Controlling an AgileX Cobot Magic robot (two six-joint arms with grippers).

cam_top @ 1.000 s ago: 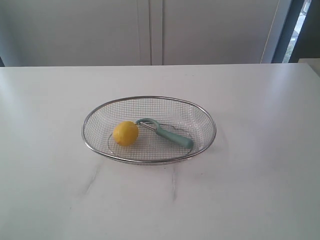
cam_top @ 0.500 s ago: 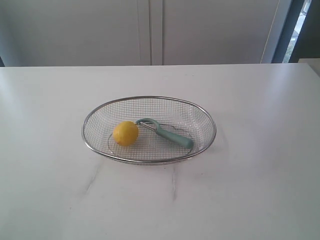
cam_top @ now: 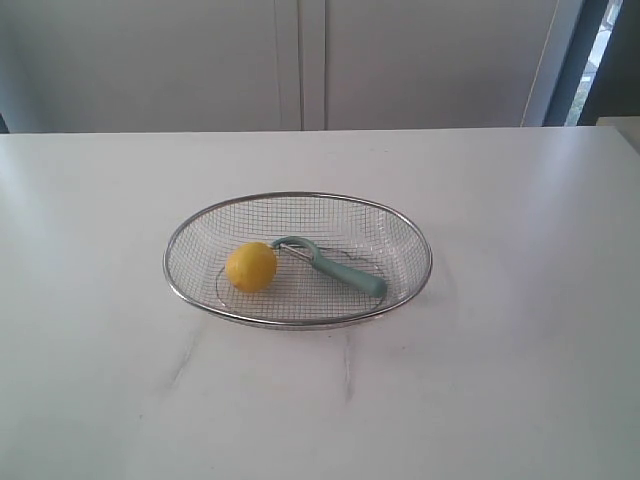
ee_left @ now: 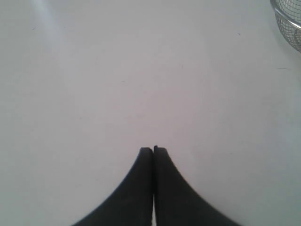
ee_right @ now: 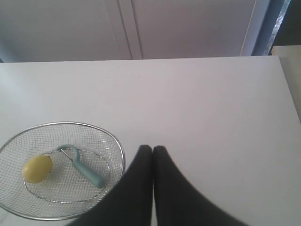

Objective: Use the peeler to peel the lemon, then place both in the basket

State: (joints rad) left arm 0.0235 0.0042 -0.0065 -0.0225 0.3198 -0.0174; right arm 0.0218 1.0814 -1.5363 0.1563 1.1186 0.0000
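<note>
Hovering over the table (ee_left: 94, 70), left tool (ee_left: 153, 149) and right tool (ee_right: 152, 148) are clamped shut, empty

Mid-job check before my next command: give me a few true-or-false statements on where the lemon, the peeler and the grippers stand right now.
1. The lemon lies inside the basket. True.
2. The peeler lies outside the basket. False: it lies in the basket, its curved head next to the lemon.
3. The left gripper is shut and empty. True.
4. The right gripper is clamped on the peeler's handle. False: it is shut on nothing, over the table beside the basket.
5. Neither arm shows in the exterior view. True.
</note>
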